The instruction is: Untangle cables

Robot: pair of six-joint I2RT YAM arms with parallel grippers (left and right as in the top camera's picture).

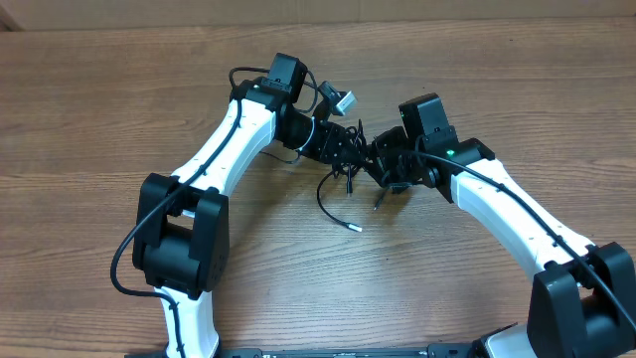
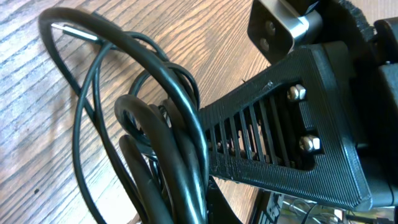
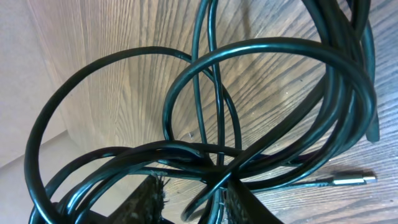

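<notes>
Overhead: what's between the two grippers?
The tangled bundle of thin black cables, running from left gripper to right gripper; seen in the overhead view.

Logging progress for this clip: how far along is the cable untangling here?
Done: little; one plug end trails free on the table. In hand: the left gripper and right gripper meet at the cables, though whether either is clamped is unclear. Remaining: nearly everything; the right wrist view shows the loops crossing and stacked in one clump.
</notes>
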